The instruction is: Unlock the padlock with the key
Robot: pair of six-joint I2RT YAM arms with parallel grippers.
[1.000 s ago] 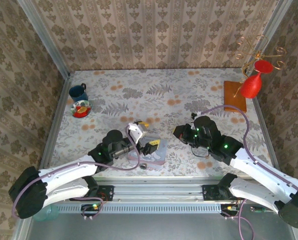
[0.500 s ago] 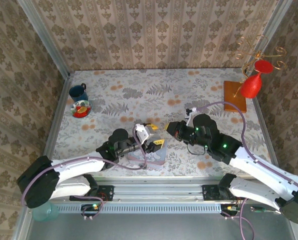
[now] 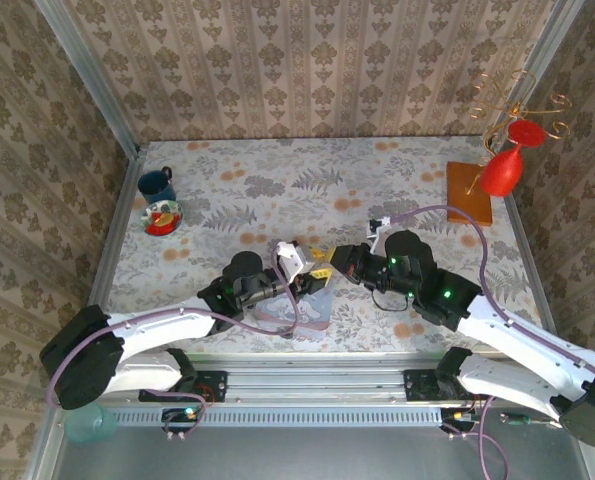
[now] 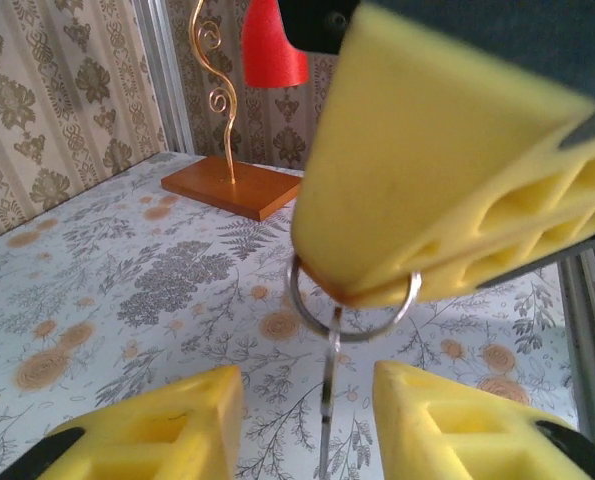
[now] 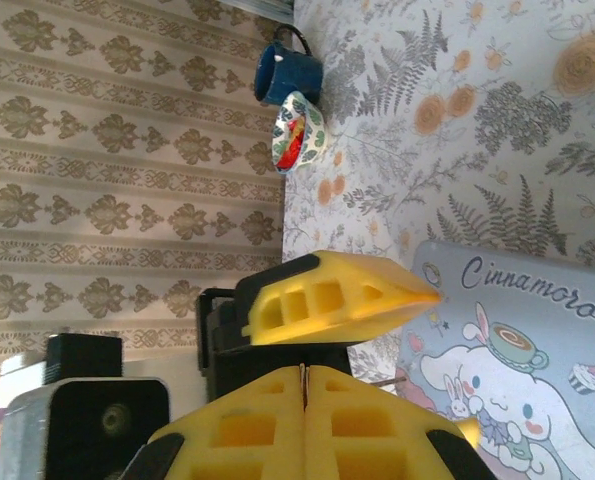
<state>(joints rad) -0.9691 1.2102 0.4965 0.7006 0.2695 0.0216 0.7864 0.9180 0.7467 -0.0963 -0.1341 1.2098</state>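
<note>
Key is hanging ready, and you are not unlocking anything yet.
Your right gripper [image 5: 302,390] jaws are pressing together on the key ring [image 4: 352,339], dangling the key [image 4: 327,385] between your left gripper [image 4: 302,405] jaws, which are closing but still partly open. I cannot make out the padlock. The Cinnamoroll mat is lying flat; the bowl [image 5: 299,132] beside the blue mug [image 5: 282,72] is holding something red.

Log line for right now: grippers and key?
left gripper: open, flanking hanging key | right gripper: shut on key ring | location: above mat
</note>
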